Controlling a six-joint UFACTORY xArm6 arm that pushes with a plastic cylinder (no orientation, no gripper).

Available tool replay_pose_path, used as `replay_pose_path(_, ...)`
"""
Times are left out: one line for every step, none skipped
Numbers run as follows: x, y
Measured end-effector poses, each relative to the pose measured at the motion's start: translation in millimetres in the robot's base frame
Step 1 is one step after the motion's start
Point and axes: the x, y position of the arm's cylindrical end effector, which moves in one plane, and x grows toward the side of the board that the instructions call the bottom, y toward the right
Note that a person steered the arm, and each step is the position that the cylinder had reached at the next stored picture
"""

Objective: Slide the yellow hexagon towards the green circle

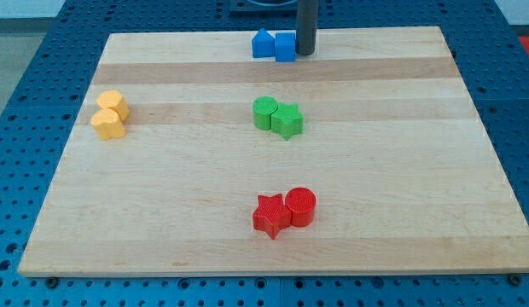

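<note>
The yellow hexagon [113, 103] sits at the view's left, touching a second yellow block [107, 124] just below it. The green circle [265, 112] sits near the board's middle, touching a green star [287, 120] on its right. My tip [305, 53] is at the view's top, right beside a blue cube [285, 48], far from both the yellow hexagon and the green circle.
A blue block with a pointed top [264, 43] touches the blue cube's left side. A red star [271, 216] and a red circle [300, 207] sit together near the view's bottom. The wooden board [401, 170] lies on a blue perforated table.
</note>
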Motion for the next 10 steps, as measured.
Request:
replay_pose_path(0, 0)
replay_pose_path(1, 0)
replay_pose_path(53, 0)
replay_pose_path(66, -5)
replay_pose_path(65, -73)
replay_pose_path(61, -148)
replay_pose_path(62, -243)
replay_pose_path(66, -331)
replay_pose_path(96, -355)
replay_pose_path(129, -352)
